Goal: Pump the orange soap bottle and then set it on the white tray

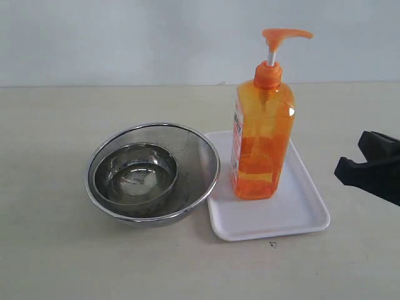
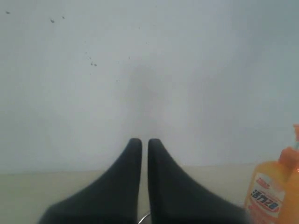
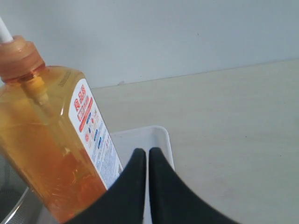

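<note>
Occupying white tray (image 1: 300, 215), translucent orange soap bottle (image 1: 262, 147), left hand (image 2: 145, 141), right hand (image 3: 148, 150) closed, empty

Elevated exterior and both wrist views share bottle (image 1: 262, 150).

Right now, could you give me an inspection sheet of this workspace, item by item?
Surface: pale table, one small dark speck near the tray.
Job's things: orange soap bottle standing upright on the white tray.
Clutter: small steel bowl nested inside large steel bowl, close against the tray.
Hands: left hand shut, empty; right hand shut, empty, clear of the bottle.
Cables: nothing seen.
Surroundings: plain pale wall.
</note>
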### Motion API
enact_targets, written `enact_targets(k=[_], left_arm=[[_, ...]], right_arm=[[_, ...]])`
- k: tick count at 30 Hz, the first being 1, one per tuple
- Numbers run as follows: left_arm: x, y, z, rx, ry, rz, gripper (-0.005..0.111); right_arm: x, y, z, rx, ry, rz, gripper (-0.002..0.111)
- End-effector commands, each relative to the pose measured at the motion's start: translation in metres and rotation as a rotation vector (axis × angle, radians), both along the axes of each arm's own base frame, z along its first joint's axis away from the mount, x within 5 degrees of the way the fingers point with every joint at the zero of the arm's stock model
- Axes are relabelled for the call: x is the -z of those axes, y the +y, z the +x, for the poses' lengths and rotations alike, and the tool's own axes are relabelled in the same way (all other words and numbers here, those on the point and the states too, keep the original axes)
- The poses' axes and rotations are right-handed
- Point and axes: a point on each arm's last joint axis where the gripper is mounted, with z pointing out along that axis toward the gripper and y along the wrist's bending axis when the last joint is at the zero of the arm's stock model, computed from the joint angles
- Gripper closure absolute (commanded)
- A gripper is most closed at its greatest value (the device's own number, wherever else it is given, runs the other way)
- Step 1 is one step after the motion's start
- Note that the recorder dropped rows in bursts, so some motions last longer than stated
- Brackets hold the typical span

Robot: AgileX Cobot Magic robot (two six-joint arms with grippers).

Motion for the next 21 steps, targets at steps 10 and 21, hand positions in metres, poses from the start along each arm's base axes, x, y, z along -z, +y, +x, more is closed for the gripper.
enact_targets(k=[10, 21], left_arm=[[0.029, 0.002, -0.028, 0.012, -0.116, -0.023, 0.102], [0.028, -0.005, -0.031, 0.096, -0.127, -0.020, 0.102]], right_arm=[[0.001, -0.001, -0.001, 0.001, -0.002, 0.002, 0.108], [0.001, -0.001, -0.001, 0.001, -0.002, 0.002, 0.108]])
